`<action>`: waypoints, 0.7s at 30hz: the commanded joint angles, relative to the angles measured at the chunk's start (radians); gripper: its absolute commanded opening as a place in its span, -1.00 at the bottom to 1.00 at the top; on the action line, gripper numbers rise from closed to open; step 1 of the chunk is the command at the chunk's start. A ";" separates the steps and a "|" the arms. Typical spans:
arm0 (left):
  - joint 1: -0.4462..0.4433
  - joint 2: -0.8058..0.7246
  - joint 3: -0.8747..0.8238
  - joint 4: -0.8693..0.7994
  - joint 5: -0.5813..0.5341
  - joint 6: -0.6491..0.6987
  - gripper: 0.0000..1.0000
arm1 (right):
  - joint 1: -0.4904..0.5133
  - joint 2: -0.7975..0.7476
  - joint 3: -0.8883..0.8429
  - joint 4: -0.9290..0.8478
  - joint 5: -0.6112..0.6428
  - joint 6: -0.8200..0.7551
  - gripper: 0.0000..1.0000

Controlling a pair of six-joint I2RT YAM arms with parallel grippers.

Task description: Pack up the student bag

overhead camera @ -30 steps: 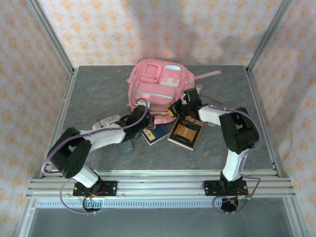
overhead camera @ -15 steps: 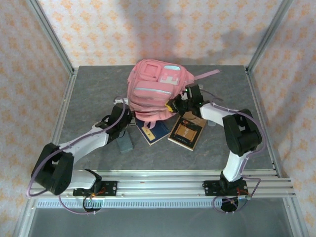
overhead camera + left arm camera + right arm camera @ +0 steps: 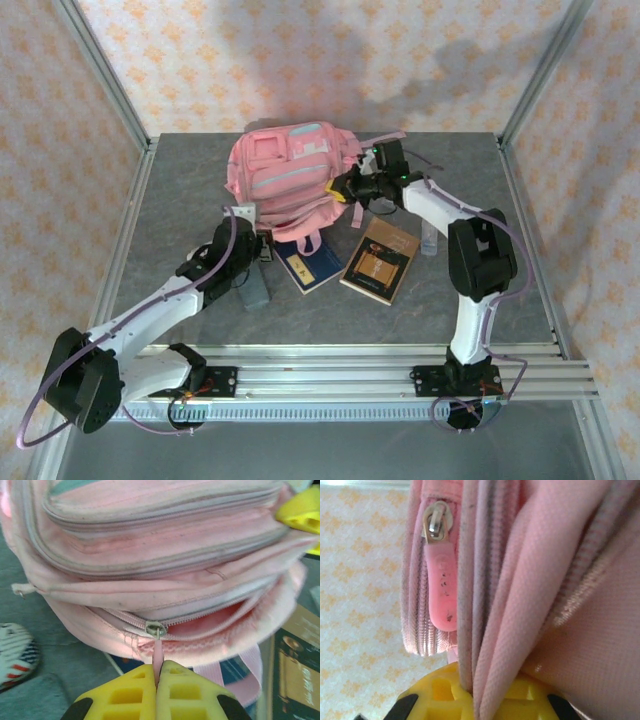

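Note:
The pink student bag (image 3: 285,172) stands at the back middle of the table, tilted toward the left. My left gripper (image 3: 262,247) is at its near lower edge. In the left wrist view that gripper (image 3: 158,674) is shut on the pink zipper pull (image 3: 158,656) hanging from the metal slider (image 3: 154,629). To the right of the slider the main compartment (image 3: 220,621) gapes a little. My right gripper (image 3: 345,188) is at the bag's right side. The right wrist view has this gripper (image 3: 472,692) shut on a fold of the bag's fabric (image 3: 520,595), beside another pink zipper pull (image 3: 441,592).
A dark blue book (image 3: 312,265) and a brown book (image 3: 378,260) lie just in front of the bag. A grey block (image 3: 255,290) sits by the left arm. A clear bottle (image 3: 430,238) lies right of the books. A white striped item (image 3: 12,650) rests left of the bag.
The bag has shifted toward the far left and tipped. My right gripper moved farther back with the fabric. My left arm stretched out and drew the zipper pull up and to the left.

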 commanded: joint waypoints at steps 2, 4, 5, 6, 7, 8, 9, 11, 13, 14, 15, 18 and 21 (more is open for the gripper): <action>-0.062 0.096 0.026 0.091 0.060 -0.035 -1.00 | -0.085 0.054 0.060 -0.052 0.082 -0.077 -1.00; -0.086 0.155 0.050 0.127 0.069 -0.047 -1.00 | -0.090 0.066 0.076 -0.071 0.117 -0.080 -0.85; -0.099 0.187 0.063 0.147 0.074 -0.049 -1.00 | -0.090 0.066 0.086 -0.097 0.152 -0.079 -0.64; -0.108 0.219 0.076 0.162 0.076 -0.051 -1.00 | -0.087 0.062 0.090 -0.108 0.178 -0.079 -0.48; -0.112 0.245 0.086 0.175 0.080 -0.053 -1.00 | -0.085 0.056 0.089 -0.118 0.197 -0.080 -0.38; -0.112 0.274 0.098 0.182 0.084 -0.054 -1.00 | -0.083 0.041 0.084 -0.133 0.226 -0.078 -0.28; -0.114 0.297 0.112 0.184 0.086 -0.058 -1.00 | -0.081 0.022 0.068 -0.143 0.257 -0.076 -0.22; -0.116 0.330 0.131 0.190 0.095 -0.055 -1.00 | -0.075 -0.032 0.018 -0.142 0.298 -0.064 -0.14; -0.120 0.342 0.139 0.198 0.100 -0.053 -1.00 | -0.070 -0.093 -0.042 -0.147 0.335 -0.058 -0.10; -0.122 0.345 0.141 0.201 0.104 -0.051 -1.00 | -0.067 -0.130 -0.078 -0.141 0.351 -0.053 -0.06; -0.123 0.348 0.144 0.202 0.106 -0.049 -1.00 | -0.061 -0.165 -0.120 -0.126 0.359 -0.043 -0.04; -0.129 0.359 0.153 0.195 0.108 -0.041 -1.00 | -0.025 -0.236 -0.229 -0.077 0.351 -0.004 -0.03; -0.133 0.369 0.154 0.194 0.110 -0.038 -1.00 | 0.028 -0.242 -0.294 -0.011 0.310 0.041 -0.03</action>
